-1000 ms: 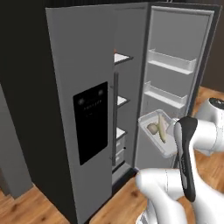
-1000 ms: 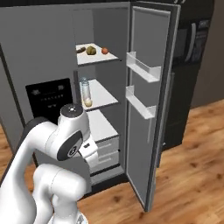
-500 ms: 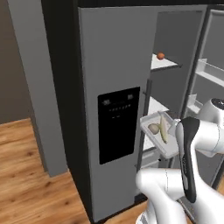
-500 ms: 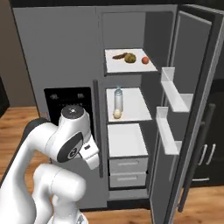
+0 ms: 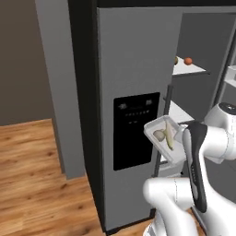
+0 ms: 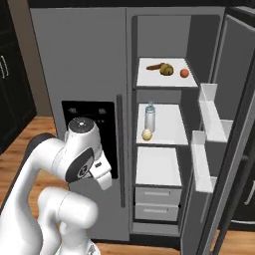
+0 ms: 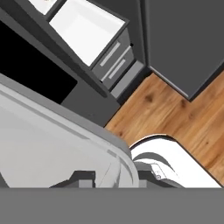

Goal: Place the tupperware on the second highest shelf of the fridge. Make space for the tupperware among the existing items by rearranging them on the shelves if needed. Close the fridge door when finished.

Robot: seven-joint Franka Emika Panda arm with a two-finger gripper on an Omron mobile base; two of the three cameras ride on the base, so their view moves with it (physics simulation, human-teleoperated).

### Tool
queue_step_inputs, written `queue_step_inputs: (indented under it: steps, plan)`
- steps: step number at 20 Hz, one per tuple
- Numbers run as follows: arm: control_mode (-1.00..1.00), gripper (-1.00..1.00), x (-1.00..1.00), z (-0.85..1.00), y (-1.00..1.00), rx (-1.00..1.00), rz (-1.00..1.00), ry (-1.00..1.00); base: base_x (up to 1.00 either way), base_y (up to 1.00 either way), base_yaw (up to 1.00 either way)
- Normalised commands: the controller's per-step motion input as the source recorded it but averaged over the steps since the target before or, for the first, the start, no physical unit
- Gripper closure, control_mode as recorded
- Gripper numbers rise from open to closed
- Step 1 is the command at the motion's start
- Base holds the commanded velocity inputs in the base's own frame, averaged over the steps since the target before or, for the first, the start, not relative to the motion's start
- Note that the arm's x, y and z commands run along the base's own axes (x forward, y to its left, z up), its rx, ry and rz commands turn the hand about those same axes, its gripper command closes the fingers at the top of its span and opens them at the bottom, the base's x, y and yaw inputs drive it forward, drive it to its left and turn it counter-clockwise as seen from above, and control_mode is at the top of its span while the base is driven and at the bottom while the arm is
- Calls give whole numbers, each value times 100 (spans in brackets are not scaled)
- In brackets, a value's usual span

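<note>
The tupperware is held up at the end of the arm, in front of the fridge, level with the lower part of the black dispenser panel and just beside the gap where the open compartment begins. It tilts, its open face turned up and toward the left base camera, with a pale round lump and a yellow-green strip lying inside. In the hand view its pale translucent wall spreads across the lower left, right against the end effector, whose dark tips sit at the box's edge; the end effector is pinching the tupperware by its rim, though the fingers themselves are mostly hidden behind the plastic.

From the right base view the fridge door stands swung wide open on the right, with white bins along its inner face. The top shelf carries a brown fruit, an orange fruit and a long brown item beside them. The second highest shelf holds a slim clear bottle standing upright and a yellowish ball just in front of it, both toward the left side. A bare white shelf lies below, above two drawer fronts. The tupperware is well apart from the shelf, outside the compartment and lower than it
</note>
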Motion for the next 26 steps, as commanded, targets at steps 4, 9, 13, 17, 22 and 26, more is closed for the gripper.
queue_step_inputs:
  steps: [4, 9, 13, 17, 22, 26]
  plan:
    - [100, 100, 0, 0, 0, 0, 0, 0, 48, -34, 0]
    - [100, 100, 0, 0, 0, 0, 0, 0, 8, -49, 1]
    - [100, 100, 0, 0, 0, 0, 0, 0, 35, -39, 0]
    - [100, 100, 0, 0, 0, 0, 0, 0, 44, -41, 0]
    - [100, 100, 0, 0, 0, 0, 0, 0, 24, -44, 0]
    - [100, 100, 0, 0, 0, 0, 0, 0, 1, -15, 0]
